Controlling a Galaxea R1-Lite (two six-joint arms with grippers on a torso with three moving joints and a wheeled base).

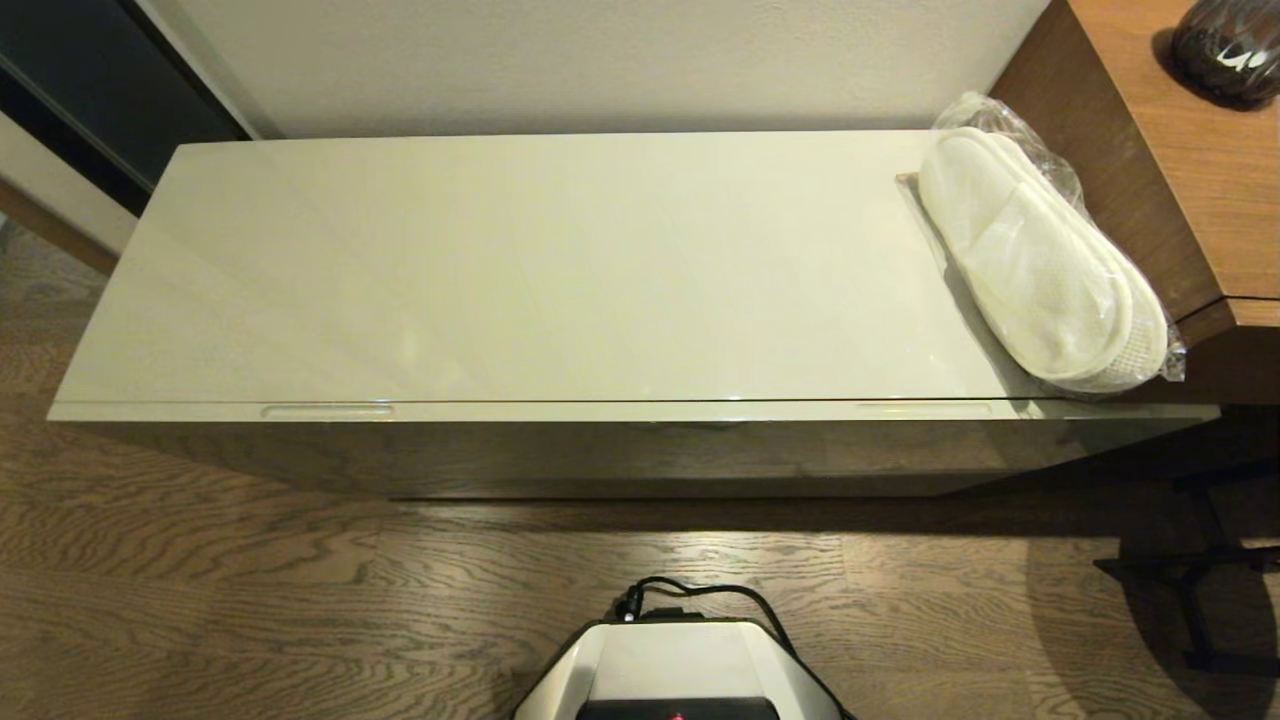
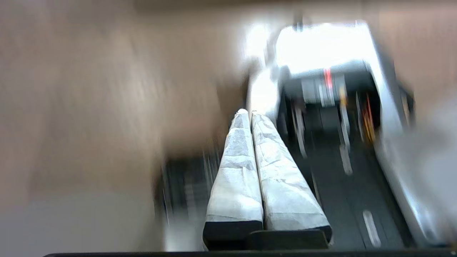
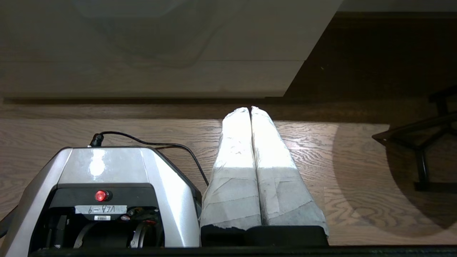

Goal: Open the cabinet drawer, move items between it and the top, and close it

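Note:
The long pale beige cabinet top (image 1: 520,270) fills the middle of the head view. Below its front edge the drawer front (image 1: 640,411) sits flush and shut, with a slim notch (image 1: 327,411) at the left and a fainter one at the right. A clear plastic pack of two white slippers (image 1: 1040,265) lies on the top's right end. The denim jacket is out of view. Neither arm shows in the head view. My left gripper (image 2: 249,113) is shut and empty beside the robot base. My right gripper (image 3: 250,109) is shut and empty over the wooden floor.
A taller brown wood-grain desk (image 1: 1190,170) adjoins the cabinet's right end, with a dark round object (image 1: 1228,45) on it. The robot base (image 1: 680,670) and its black cable stand on the floor before the cabinet. A black stand (image 1: 1200,590) is on the floor at right.

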